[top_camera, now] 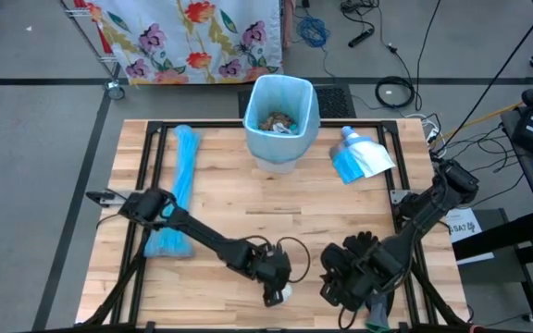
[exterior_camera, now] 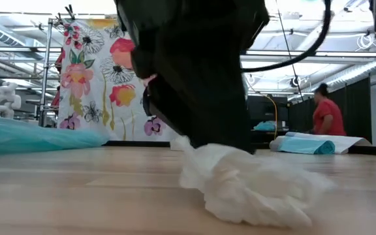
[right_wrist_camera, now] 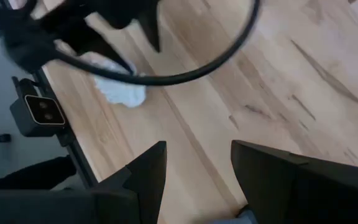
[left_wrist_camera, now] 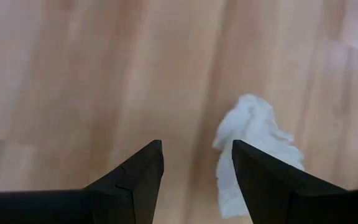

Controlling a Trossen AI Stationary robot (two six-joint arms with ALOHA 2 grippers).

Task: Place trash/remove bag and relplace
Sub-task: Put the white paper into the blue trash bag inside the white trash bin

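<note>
Low view shows a soft, featherlight crumpled tissue wad (exterior_camera: 250,186) at the table's near edge; left gripper (left_wrist_camera: 197,168), fingers apart and empty, should pinch its bunched middle.

White tissue wad (exterior_camera: 253,183); pale blue bin (top_camera: 281,111).

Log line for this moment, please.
left gripper: open, over tissue | right gripper: open, waiting nearby | bin: holds trash

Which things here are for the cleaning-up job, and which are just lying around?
For the job:
- white tissue wad, beside the left end effector
- blue-lined bin holding scraps
- roll of blue bags

Lying about:
- black gloves near the right end effector
- blue-and-white packet
</note>
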